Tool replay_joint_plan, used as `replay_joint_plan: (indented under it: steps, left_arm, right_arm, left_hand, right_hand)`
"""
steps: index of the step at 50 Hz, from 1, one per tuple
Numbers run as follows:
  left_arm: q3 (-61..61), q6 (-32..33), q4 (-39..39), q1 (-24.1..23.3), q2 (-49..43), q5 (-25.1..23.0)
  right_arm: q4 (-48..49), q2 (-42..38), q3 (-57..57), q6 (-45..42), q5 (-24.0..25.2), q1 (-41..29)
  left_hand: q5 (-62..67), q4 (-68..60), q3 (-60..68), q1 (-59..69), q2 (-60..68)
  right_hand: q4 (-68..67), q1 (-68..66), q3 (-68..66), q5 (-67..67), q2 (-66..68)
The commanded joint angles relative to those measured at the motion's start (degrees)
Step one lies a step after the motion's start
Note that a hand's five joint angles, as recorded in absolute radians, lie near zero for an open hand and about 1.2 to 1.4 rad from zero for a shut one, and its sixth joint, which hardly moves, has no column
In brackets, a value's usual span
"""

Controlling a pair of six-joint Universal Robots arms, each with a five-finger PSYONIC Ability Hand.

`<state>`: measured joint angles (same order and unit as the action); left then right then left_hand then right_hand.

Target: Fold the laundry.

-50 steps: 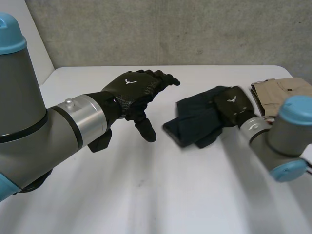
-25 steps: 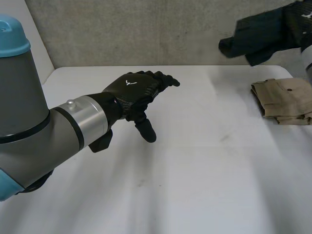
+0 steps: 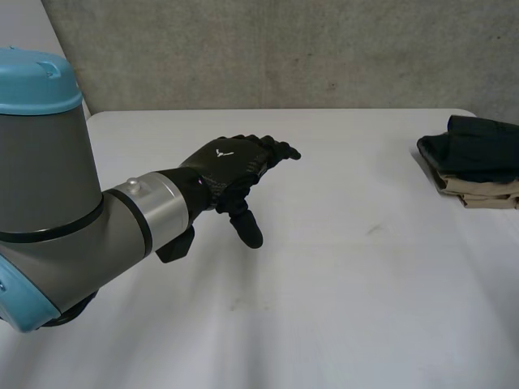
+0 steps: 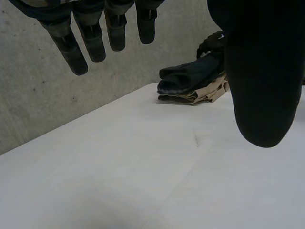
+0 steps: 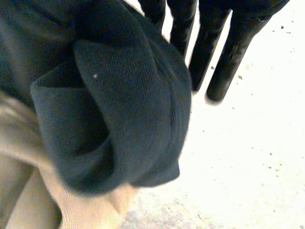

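A folded dark garment (image 3: 474,150) lies on top of a folded beige garment (image 3: 486,193) at the table's right edge. In the left wrist view the dark garment (image 4: 190,78) and the beige garment (image 4: 209,93) form a stack far beyond my fingers. My left hand (image 3: 227,162) hovers open over the table's left-middle, palm down, fingers (image 4: 90,38) straight and holding nothing. In the right wrist view my right hand (image 5: 219,52) has straight fingers pointing at the table just past the dark garment's (image 5: 109,109) rolled fold. The beige garment (image 5: 28,200) shows beneath it.
The white table (image 3: 340,284) stretches bare between my left hand and the stack. A grey wall runs behind the table's far edge. My left arm crosses the near left part of the head view.
My right hand lifted the dark garment from the table's middle, swung it up and right, and it now rests on the beige garment. The right fingers have straightened. My left hand barely moved.
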<state>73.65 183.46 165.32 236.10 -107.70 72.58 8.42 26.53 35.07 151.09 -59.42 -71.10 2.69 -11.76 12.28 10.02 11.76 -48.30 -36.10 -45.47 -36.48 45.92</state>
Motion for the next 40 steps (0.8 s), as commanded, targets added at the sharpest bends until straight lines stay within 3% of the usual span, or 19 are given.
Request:
replay_joint_plan:
  steps: [1, 6, 10, 17, 24, 33, 40]
  left_arm:
    - [0.0, -0.8, 0.0, 0.0, 0.1, 0.0]
    - [0.0, -0.8, 0.0, -0.2, 0.5, -0.1]
    - [0.0, -0.9, 0.0, -0.2, 1.0, 0.0]
    - [-0.5, -1.0, 0.9, 0.6, 3.1, 0.9]
    - [-1.0, -2.1, 3.9, 6.0, 6.7, 8.1]
    - [-3.0, -1.8, 4.3, 11.7, 6.4, 10.9]
    - [-2.6, -2.0, 4.6, 11.8, 4.8, 10.6]
  right_arm:
    - [-5.2, 5.3, 1.1, -4.2, 0.8, 0.4]
    - [-8.2, 14.0, 4.1, -3.3, -1.5, -2.8]
    - [-8.3, 23.0, 8.5, -1.9, -9.0, -10.4]
    - [-8.2, 33.3, 17.3, 5.3, -15.8, -20.9]
    - [-8.1, 45.1, 30.6, 17.8, -21.6, -31.7]
    - [-3.5, 49.7, 42.1, 20.9, -33.6, -41.9]
    - [-2.4, 51.4, 46.0, 21.0, -37.1, -42.5]
  left_hand:
    - [-2.1, 1.2, -1.7, 0.5, -1.2]
    - [-2.1, 1.2, -1.7, 0.5, -1.2]
    - [-2.1, 1.2, -1.7, 0.5, -1.2]
    - [-2.1, 1.2, -1.7, 0.5, -1.2]
    - [-2.5, 1.5, -2.1, 0.2, -1.6]
    - [-2.6, 1.7, -2.2, 0.0, -1.7]
    - [-2.7, 1.8, -2.3, 0.0, -1.8]
  right_hand:
    - [38.3, 26.1, 35.5, 36.5, -35.9]
    - [38.3, 26.1, 35.5, 36.5, -35.9]
    - [38.3, 26.1, 35.5, 36.5, -35.9]
    - [38.3, 26.1, 35.5, 36.5, -35.9]
    - [38.3, 26.1, 35.5, 36.5, -35.9]
    - [38.3, 26.1, 35.5, 36.5, -35.9]
    - [38.3, 26.1, 35.5, 36.5, -35.9]
